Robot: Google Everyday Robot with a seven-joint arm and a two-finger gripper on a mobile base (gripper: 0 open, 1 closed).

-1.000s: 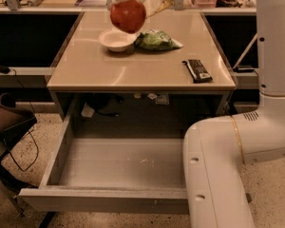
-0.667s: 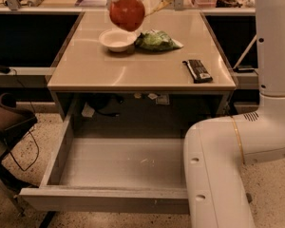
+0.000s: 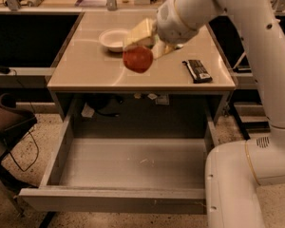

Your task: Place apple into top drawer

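Observation:
The red-orange apple hangs in the air above the front half of the tan table, held from above. My gripper is shut on the apple, its pale fingers coming down from the white arm at the upper right. Below and in front of the table, the wide grey top drawer stands pulled out, with nothing inside it. The apple is still over the table, behind the drawer's opening.
A white bowl sits at the table's back left. A black wrapped snack bar lies near the right edge. My white base stands at the drawer's right front corner. A dark chair is to the left.
The arm has carried the apple almost straight down. The view has not shifted.

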